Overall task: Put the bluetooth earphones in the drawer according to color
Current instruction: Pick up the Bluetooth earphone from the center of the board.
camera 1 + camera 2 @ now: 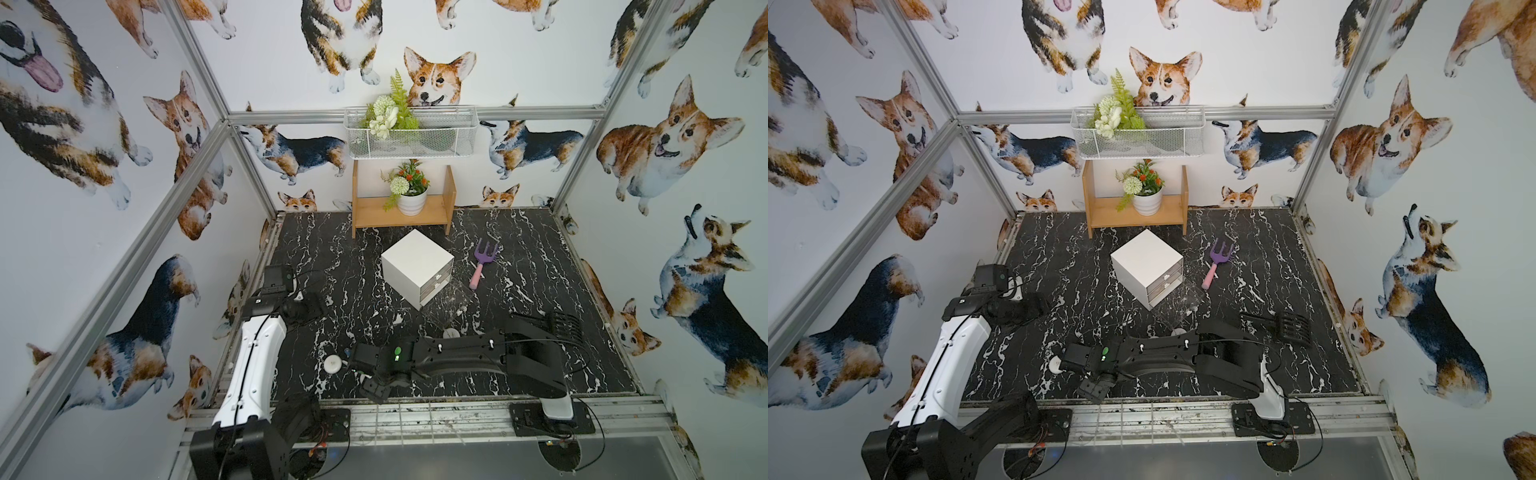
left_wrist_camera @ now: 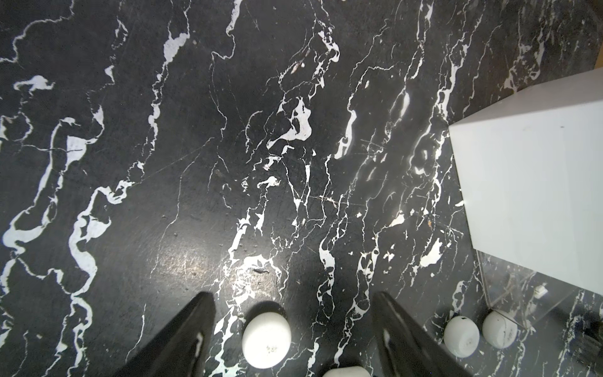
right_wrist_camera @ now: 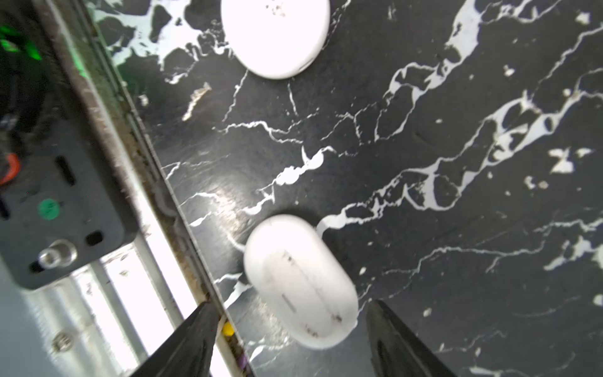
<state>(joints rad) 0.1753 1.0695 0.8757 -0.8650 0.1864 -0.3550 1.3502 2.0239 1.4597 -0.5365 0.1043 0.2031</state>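
right claw (image 3: pixel 292 303) is released, jaws spread around a white earphone case (image 3: pixel 300 280) laid on the table (image 3: pixel 456 261) beside the edge rail (image 3: pixel 156 196); left claw (image 2: pixel 292 295) is released too, another white case (image 2: pixel 266 339) laid between its fingers (image 2: pixel 182 339), untouched; cabinet (image 1: pixel 415 257) is set mid-table, bottom drawer (image 1: pixel 449 303) pulled out

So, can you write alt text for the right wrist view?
The open right gripper straddles one end of a white case lying on the black marble table. A second white case lies farther off; a metal rail borders the table.
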